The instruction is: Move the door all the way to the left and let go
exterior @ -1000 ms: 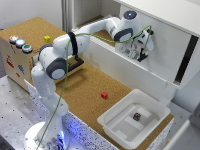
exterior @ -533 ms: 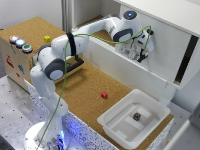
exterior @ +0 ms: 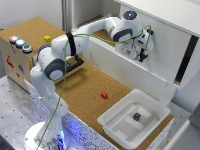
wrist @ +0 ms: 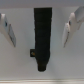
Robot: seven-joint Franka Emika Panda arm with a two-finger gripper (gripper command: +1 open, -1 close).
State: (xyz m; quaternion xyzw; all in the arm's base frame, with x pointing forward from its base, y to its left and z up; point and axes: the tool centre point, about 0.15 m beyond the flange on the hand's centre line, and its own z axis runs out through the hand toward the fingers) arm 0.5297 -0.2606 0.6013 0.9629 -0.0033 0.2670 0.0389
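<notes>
The gripper (exterior: pixel 140 50) hovers in front of the door (exterior: pixel 167 47), its fingers (wrist: pixel 6 27) spread wide either side of the dark handle (wrist: pixel 42 34) without touching it, evidently lined up to grasp. The door sits inside the cabinet behind its low front wall (exterior: pixel 125 70), towards the exterior view's right, not yet slid across.

Even, diffuse brightness is seen across the exterior view, with soft shadows cast on the cork board (exterior: pixel 85 90) beneath the arm. Blue glare is visible by the robot base (exterior: pixel 47 137). The wrist view is heavily blurred throughout.
</notes>
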